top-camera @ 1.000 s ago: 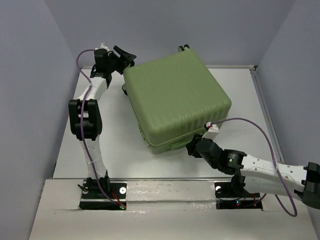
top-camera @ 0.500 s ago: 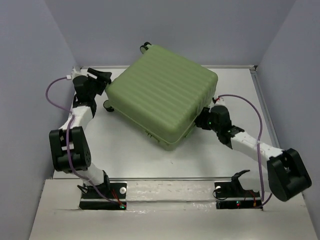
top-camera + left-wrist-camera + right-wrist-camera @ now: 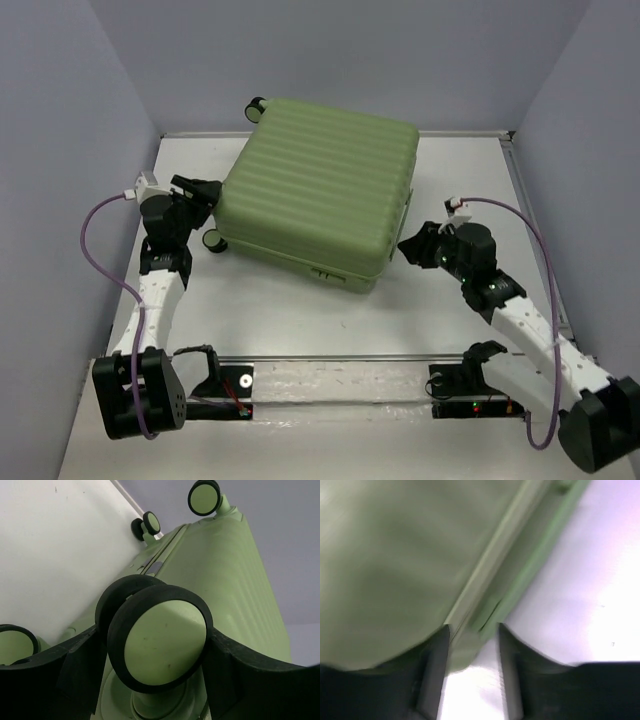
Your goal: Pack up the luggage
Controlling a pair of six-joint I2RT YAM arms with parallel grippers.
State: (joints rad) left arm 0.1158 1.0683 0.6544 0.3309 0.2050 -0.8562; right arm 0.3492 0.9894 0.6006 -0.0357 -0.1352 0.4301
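Rt wrist: luggage (image 3: 385, 555) blurry

The luggage (image 3: 320, 190) is a big pale-green hard-shell case. It lies flat and closed on the counter (image 3: 300, 320), its ribbed shell facing up. It sits toward the back, a little left of middle and turned slightly askew. Its wheeled end faces left, where small black wheels (image 3: 165, 645) with green hubs stick out. A seam runs round its side.
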